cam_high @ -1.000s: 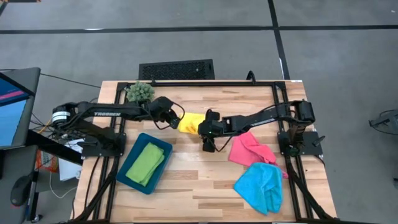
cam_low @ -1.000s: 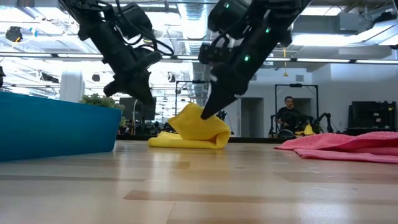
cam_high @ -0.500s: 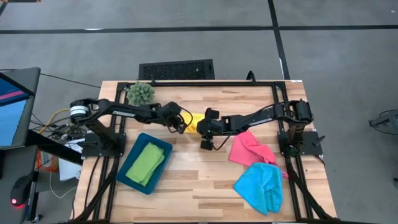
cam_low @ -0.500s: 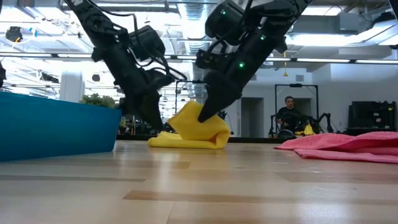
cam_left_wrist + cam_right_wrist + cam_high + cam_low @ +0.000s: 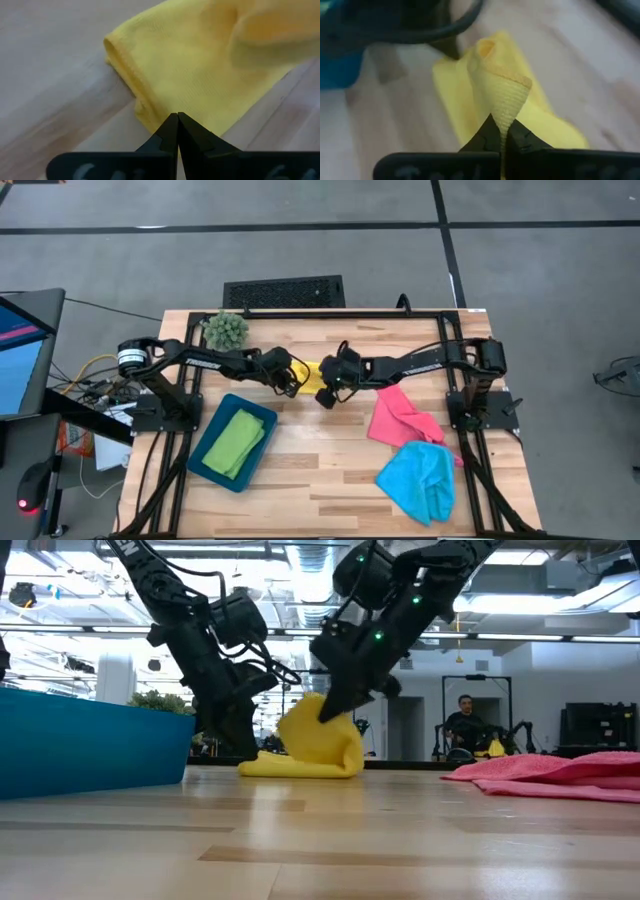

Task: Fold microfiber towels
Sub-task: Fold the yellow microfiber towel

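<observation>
Near the table's back middle, right gripper (image 5: 335,712) pinched on a raised ridge of soft yellow towel (image 5: 318,745); left gripper (image 5: 243,748) clenched, tip pressed on the towel's flat hemmed edge. Beyond, green towel (image 5: 235,442) inside teal tray (image 5: 205,463), crumpled pink towel (image 5: 400,420) and blue towel (image 5: 418,480) on pale wood.

Grey floor (image 5: 560,300) with dark seams surrounds the wooden counter (image 5: 300,480); black vent grille (image 5: 283,291) at 12 o'clock.
</observation>
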Tool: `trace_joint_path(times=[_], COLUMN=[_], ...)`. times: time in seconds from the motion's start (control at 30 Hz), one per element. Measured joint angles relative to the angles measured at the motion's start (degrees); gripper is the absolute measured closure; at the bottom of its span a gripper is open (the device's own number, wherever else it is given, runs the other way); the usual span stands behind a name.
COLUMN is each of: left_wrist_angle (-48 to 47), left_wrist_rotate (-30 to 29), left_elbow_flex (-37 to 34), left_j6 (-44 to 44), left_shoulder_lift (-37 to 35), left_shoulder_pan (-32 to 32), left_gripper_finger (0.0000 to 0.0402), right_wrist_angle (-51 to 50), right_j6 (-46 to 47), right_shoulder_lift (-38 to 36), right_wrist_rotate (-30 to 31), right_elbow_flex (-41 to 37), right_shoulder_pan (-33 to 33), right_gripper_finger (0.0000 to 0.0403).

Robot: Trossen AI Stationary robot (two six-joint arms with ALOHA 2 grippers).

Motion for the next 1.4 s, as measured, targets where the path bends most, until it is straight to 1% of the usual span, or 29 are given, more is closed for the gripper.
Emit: trace_joint_path(times=[0.07, 0.17, 0.27, 0.43, 0.6, 0.67, 0.77, 0.87, 0.97, 1.07, 1.13, 1.2, 1.3, 1.33, 1.4], left_wrist_angle=[0.1, 1.0, 3.2, 5.4, 5.1, 5.2, 4.7, 6.7, 9.0, 6.9, 2.1, -3.7, -11.7, -12.1, -10.7], left_wrist_rotate=[0.0, 0.0, 0.0, -0.3, -0.9, -1.0, -1.7, -2.0, -0.3, 4.0, 5.0, 3.4, -3.8, -5.1, -4.4], left_elbow_flex=[0.0, 0.0, 0.0, 0.0, 0.0, 0.0, 0.0, 0.0, 0.0, 0.1, 0.9, 2.6, 3.1, 2.4, 0.3], left_j6=[-0.1, -0.9, -1.8, -2.3, -2.3, -2.3, -1.8, -2.0, -1.9, -2.4, -2.0, -0.4, 1.0, 0.9, 0.8], left_shoulder_lift=[0.0, 0.0, 0.0, 0.0, 0.0, 0.0, 0.0, 0.0, -0.1, -2.3, -4.9, -7.5, -11.4, -11.8, -12.0], left_shoulder_pan=[-0.3, -0.7, -1.3, -2.3, -2.5, -2.5, -2.4, -2.1, -1.6, -0.2, 0.8, 1.5, 1.7, 1.9, 2.4], left_gripper_finger=[0.0401, 0.0401, 0.0401, 0.0401, 0.0401, 0.0402, 0.0401, 0.0401, 0.0401, 0.0401, 0.0401, 0.0402, 0.0401, 0.0401, 0.0401], right_wrist_angle=[1.5, 0.1, 1.4, 3.3, 10.9, 10.3, 11.4, 12.4, 14.6, 12.7, 13.6, 13.0, 15.0, 14.3, 14.6], right_j6=[1.2, 2.3, 3.8, 5.2, 5.2, 5.2, 3.0, 0.1, -0.7, -0.3, -0.6, -1.2, -1.2, -1.2, -1.3], right_shoulder_lift=[-0.6, -2.2, -2.3, 0.5, 4.6, 5.5, 5.5, 5.4, 6.6, 7.3, 8.0, 8.2, 9.2, 9.4, 10.6], right_wrist_rotate=[3.0, 7.7, 10.2, 10.3, 10.8, 11.7, 11.7, 11.5, 11.5, 11.4, 11.5, 11.4, 11.4, 11.4, 11.4], right_elbow_flex=[0.2, 0.0, 0.2, 0.0, 0.5, 0.6, 1.0, 1.0, 1.3, 0.9, 1.2, 1.0, 1.2, 1.1, 2.0], right_shoulder_pan=[-0.2, 0.0, 0.4, 1.1, 1.0, 1.0, 0.9, 1.2, 1.4, 1.3, 1.3, 1.3, 1.3, 1.3, 1.3], right_gripper_finger=[0.0393, 0.0397, 0.0394, 0.0397, 0.0397, 0.0397, 0.0396, 0.0393, 0.0388, 0.0387, 0.0389, 0.0389, 0.0385, 0.0383, 0.0382])
